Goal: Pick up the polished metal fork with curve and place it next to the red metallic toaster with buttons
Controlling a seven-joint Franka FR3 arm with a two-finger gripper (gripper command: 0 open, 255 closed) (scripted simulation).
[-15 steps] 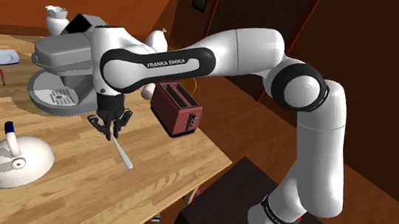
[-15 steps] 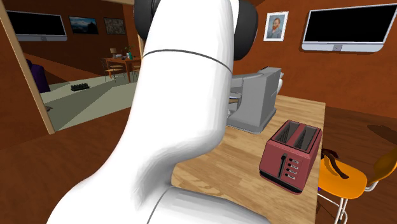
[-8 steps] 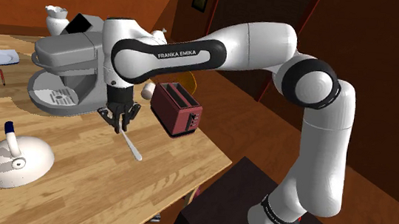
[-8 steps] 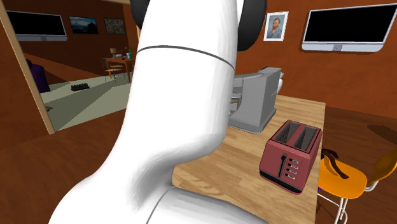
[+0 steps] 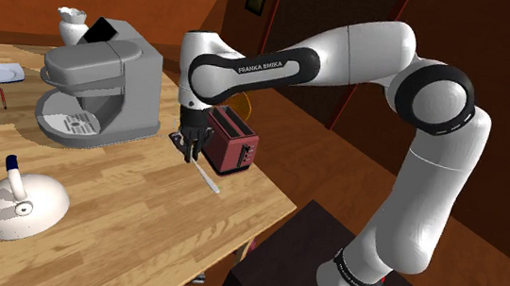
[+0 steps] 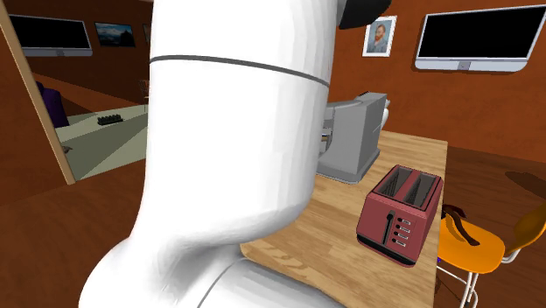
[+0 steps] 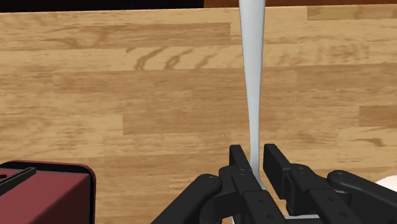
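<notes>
The pincer (image 5: 189,144) grips the fork (image 7: 252,83) by one end, over the surface (image 5: 142,222), at the toaster's (image 5: 230,140) eight o'clock in the shoulder view. Lower gently, lay the fork flat, and release clear of the toaster's side.
</notes>
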